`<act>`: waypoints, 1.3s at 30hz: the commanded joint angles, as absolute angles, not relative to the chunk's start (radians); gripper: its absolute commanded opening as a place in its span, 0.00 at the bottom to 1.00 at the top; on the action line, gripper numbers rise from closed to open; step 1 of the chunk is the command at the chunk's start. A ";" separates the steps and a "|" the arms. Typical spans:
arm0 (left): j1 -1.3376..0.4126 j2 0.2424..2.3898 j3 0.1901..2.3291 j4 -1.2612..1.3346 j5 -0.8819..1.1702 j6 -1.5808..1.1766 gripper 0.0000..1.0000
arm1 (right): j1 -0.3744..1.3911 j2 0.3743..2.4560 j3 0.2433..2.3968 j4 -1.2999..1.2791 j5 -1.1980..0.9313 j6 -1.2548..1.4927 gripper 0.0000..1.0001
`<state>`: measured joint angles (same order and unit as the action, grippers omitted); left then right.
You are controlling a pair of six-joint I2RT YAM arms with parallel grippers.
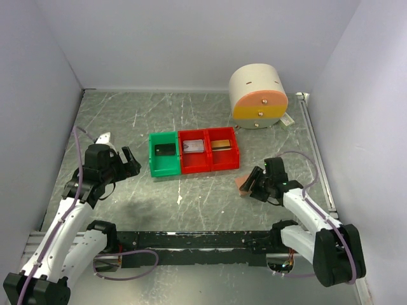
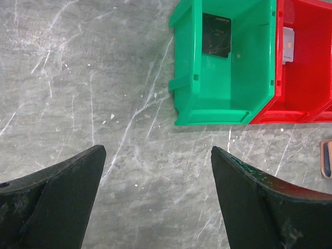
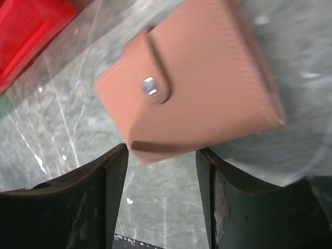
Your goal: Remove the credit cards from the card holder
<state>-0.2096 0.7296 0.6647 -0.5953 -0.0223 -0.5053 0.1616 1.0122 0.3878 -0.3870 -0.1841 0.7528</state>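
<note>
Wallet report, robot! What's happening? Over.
Left gripper open, over table. Right gripper open at closed wallet. Cards in bins. Nothing blocking.

Quick colour rundown: the left gripper (image 2: 158, 149) and right gripper (image 3: 162, 149) both have matte black fingers, a bit scuffed and greyish at the edges. Right at the right fingertips, the card holder (image 3: 192, 78) is plain tan-brown leather with a shiny silver snap. Ahead of the left fingers and off to their right there's a bright green bin (image 2: 223, 88) with a near-black card (image 2: 216, 34) inside. Beyond that are glossy red bins (image 2: 306, 104) with a silver-grey card (image 1: 193, 145) and a gold-brown card (image 1: 220, 145). The table (image 2: 78, 78) is a grey marble look, streaked all over with white scratches.
</note>
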 commanded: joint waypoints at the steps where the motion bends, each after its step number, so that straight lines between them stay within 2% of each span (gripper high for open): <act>1: -0.218 0.752 0.694 -0.581 0.002 -0.494 0.95 | 0.324 1.048 0.333 -0.387 -0.127 0.832 0.55; 5: -0.219 0.777 0.698 -0.589 0.010 -0.500 0.95 | 0.389 1.057 0.338 -0.405 -0.074 0.849 0.50; 7: -0.224 0.786 0.702 -0.597 0.008 -0.506 0.95 | 0.391 1.040 0.372 -0.456 -0.011 0.859 0.56; 10: -0.232 0.787 0.704 -0.601 0.002 -0.509 0.95 | 0.389 1.002 0.457 -0.562 0.144 0.892 0.71; 13: -0.237 0.781 0.703 -0.602 -0.003 -0.511 0.95 | 0.351 0.993 0.523 -0.626 0.266 0.918 0.79; 17: -0.244 0.771 0.703 -0.602 -0.013 -0.513 0.95 | 0.200 0.995 0.490 -0.547 0.124 0.932 0.80; 21: -0.245 0.771 0.703 -0.603 -0.015 -0.514 0.95 | 0.131 0.997 0.414 -0.427 0.008 1.015 0.69; 25: -0.247 0.772 0.703 -0.604 -0.016 -0.515 0.95 | 0.130 0.993 0.364 -0.352 -0.011 1.072 0.64; 31: -0.246 0.778 0.703 -0.606 -0.018 -0.515 0.95 | 0.130 0.980 0.282 -0.266 -0.015 1.114 0.52; 39: -0.247 0.781 0.704 -0.606 -0.019 -0.515 0.95 | 0.130 0.896 0.233 -0.241 -0.006 1.098 0.31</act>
